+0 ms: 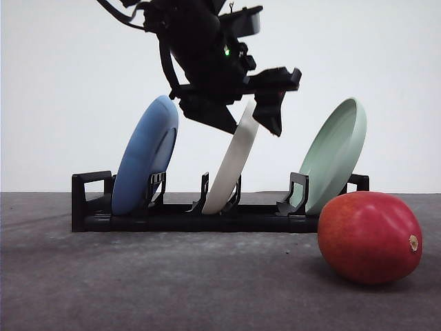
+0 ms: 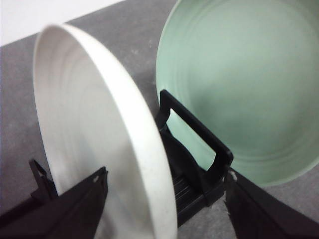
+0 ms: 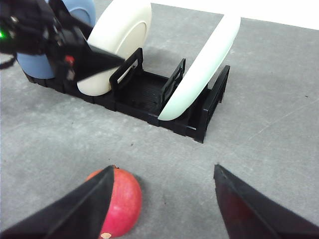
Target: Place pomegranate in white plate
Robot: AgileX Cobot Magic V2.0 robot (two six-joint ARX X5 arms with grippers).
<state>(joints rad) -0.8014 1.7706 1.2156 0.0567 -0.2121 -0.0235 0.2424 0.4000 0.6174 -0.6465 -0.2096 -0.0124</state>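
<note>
The pomegranate (image 1: 368, 238) is glossy red and lies on the grey table at the front right, in front of the rack's right end. The white plate (image 1: 231, 165) stands tilted on edge in the middle slot of a black rack (image 1: 172, 222). My left gripper (image 1: 249, 127) hangs open over the plate's top, one finger on each side of the rim (image 2: 149, 164). In the right wrist view my right gripper (image 3: 164, 209) is open and holds nothing. It hovers above the table, and the pomegranate (image 3: 124, 199) lies just beside one finger (image 3: 75, 209).
A blue plate (image 1: 141, 158) stands in the rack's left slot. A pale green plate (image 1: 334, 152) leans in the right slot, close to the left gripper's outer finger (image 2: 264, 214). Bare grey table (image 1: 172, 283) spreads in front of the rack.
</note>
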